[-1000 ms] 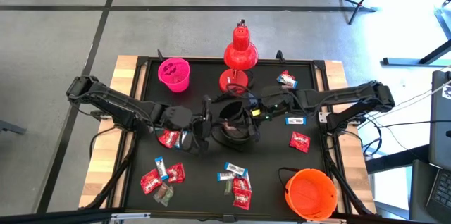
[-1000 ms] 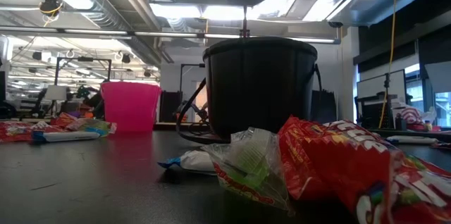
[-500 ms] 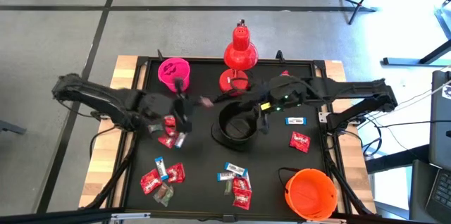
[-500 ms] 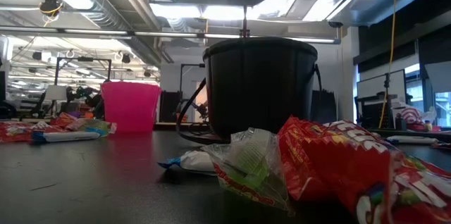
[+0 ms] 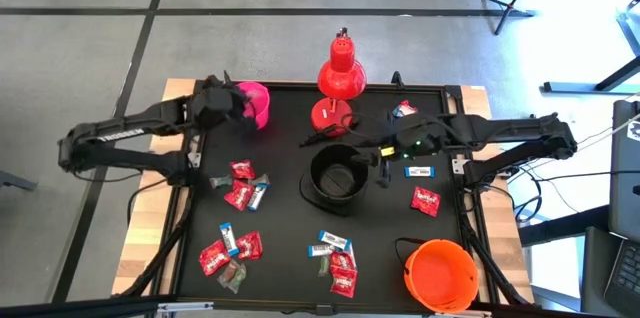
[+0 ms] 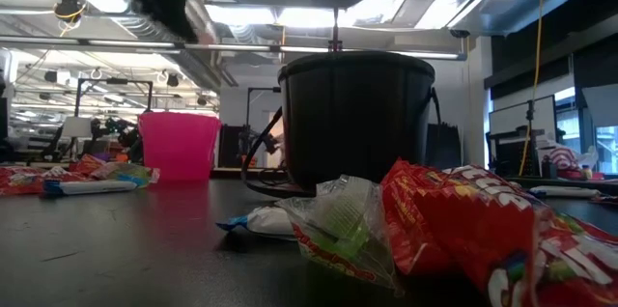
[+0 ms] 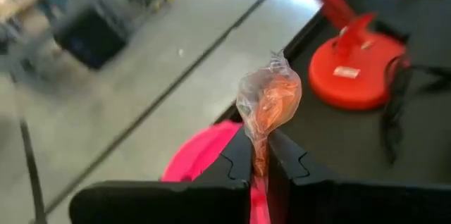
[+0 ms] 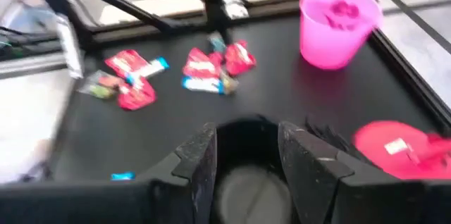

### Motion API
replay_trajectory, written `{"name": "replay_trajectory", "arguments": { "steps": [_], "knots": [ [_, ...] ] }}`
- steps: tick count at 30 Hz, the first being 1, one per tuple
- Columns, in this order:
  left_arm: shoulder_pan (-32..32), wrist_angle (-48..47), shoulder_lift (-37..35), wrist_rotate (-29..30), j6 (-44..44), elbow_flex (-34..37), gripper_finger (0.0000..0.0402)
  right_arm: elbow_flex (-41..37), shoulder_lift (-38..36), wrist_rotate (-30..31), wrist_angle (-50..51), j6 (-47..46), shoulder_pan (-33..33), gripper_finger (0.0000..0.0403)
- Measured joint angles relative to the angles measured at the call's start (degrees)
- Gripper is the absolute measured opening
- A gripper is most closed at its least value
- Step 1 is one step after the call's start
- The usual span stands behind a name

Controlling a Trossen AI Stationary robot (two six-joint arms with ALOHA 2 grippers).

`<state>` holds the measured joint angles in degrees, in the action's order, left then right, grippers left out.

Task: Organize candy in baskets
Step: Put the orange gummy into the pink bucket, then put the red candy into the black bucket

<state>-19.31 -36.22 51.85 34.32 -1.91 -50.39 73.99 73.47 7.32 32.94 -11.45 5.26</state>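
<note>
While the left tool [image 7: 258,159] hangs over the pink basket [image 5: 252,103], it is clenched on a clear-wrapped orange candy [image 7: 268,104], pinching the twisted tail so the sweet stands up above the fingers. My call: this is the drop, and it wants the tool centred over the rim, low, then a clean release so the wrapper doesn't catch the edge. Over at the black basket [image 5: 334,178], the right tool [image 8: 246,155] sits just above the opening, fingers parted with nothing between them. Plenty of candy lies loose on the surface [image 5: 290,138], with the orange basket [image 5: 440,273] at the near right corner.
</note>
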Motion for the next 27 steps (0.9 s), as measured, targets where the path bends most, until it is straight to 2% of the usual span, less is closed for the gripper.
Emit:
{"name": "replay_trajectory", "arguments": {
  "steps": [3,6,13,17,21,24,27],
  "knots": [
    [-6.61,0.09,1.45,-3.94,-1.95,0.63,0.0003,-2.39,0.09,1.43,0.37,-0.7,-0.02,0.0149],
    [-12.71,0.23,2.89,-6.58,-1.78,0.66,0.0024,-3.42,0.07,1.63,0.25,-1.61,-0.02,0.0149],
    [-21.36,-0.09,6.44,-14.41,0.85,0.66,0.0129,-3.51,-0.79,1.74,1.98,-1.77,-0.02,0.0149],
    [-22.82,-0.16,7.39,-18.81,0.9,0.67,0.0171,-3.51,-3.14,5.21,5.8,-2.64,-0.02,0.0149],
    [-22.82,1.85,6.95,-20.14,0.09,0.68,0.0185,-3.51,-6.19,9.78,11.17,-4.81,-0.02,0.0149],
    [-22.65,5.93,4.41,-28.6,-2.33,0.68,0.0186,-3.42,-7.06,17.06,21.64,-11.12,0.01,0.0149],
    [-20.53,11.14,0.47,-39.34,-3.66,0.68,0.0182,-4.15,-5.66,17.95,35.32,-17.88,-0.52,0.0149]
  ]
}}
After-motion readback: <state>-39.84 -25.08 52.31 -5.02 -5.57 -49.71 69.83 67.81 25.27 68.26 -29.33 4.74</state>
